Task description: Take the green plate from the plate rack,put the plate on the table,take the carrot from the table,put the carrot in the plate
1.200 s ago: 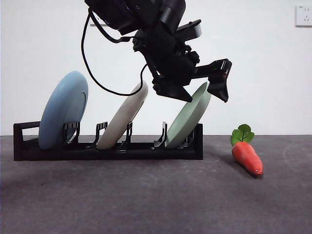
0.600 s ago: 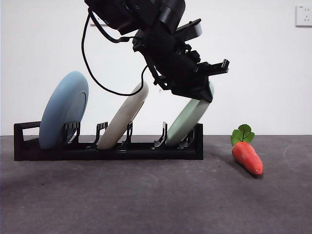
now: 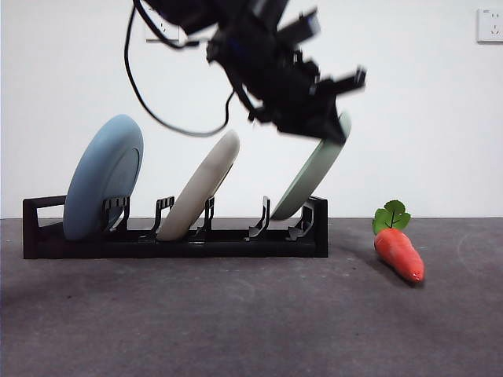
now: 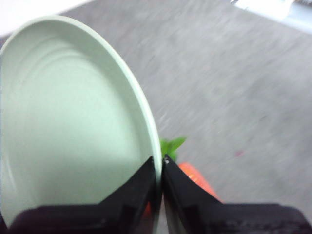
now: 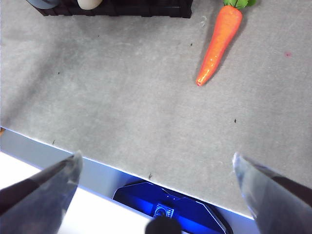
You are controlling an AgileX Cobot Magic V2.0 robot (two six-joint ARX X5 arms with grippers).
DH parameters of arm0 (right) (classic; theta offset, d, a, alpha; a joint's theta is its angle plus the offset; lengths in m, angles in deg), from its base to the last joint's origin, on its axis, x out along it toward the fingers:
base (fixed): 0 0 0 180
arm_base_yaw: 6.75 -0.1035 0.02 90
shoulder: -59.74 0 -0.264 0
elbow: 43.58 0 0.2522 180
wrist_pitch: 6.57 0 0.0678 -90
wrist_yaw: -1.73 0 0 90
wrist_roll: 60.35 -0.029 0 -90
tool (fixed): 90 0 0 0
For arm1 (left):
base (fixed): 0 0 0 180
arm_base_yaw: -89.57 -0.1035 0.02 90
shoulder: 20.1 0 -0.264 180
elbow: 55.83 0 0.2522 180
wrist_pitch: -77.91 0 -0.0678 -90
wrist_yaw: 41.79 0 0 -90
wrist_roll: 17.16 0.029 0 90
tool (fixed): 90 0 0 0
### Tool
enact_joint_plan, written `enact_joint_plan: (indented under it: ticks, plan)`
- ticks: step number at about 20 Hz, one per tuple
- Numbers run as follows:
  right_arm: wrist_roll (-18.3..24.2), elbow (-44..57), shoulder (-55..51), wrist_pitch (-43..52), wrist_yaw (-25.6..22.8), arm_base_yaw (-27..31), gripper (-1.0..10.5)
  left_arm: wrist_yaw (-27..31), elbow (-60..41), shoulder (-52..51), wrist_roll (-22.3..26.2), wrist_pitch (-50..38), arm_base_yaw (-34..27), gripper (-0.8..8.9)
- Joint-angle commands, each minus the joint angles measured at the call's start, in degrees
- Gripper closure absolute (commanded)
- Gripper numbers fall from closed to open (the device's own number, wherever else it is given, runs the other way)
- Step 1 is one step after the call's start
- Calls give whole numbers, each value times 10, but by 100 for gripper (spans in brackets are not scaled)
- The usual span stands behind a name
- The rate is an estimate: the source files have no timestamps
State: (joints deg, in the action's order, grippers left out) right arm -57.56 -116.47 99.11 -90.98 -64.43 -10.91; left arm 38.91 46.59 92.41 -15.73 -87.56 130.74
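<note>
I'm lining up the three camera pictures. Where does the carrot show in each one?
Front view: the carrot lies on the table, right of the plate rack.
Left wrist view: only a bit of orange and leaf peeks out behind the left gripper, shut on the green plate.
Right wrist view: whole carrot, upper right.
Shared landmark: the carrot itself.

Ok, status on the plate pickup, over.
Left gripper shut on the green plate rim, plate partly raised, lower edge at the plate rack. Right gripper open, waiting. Carrot on the table beside the rack.
</note>
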Motion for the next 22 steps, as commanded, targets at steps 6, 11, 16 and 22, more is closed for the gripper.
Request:
enact_joint_plan:
  ticks: [6,11,16,22]
  plan:
    - [-3,-2,0,3,-1,-1,258,-47,18,-125,-15,65,15,822]
    - [-4,-2,0,9,-1,-1,258,59,18,-276,99,286,66,819]
    - [-12,-2,0,31,-1,-1,258,213,18,-351,139,505,126,819]
    - [-23,-2,1,50,-1,-1,258,306,-73,-351,112,563,197,819]
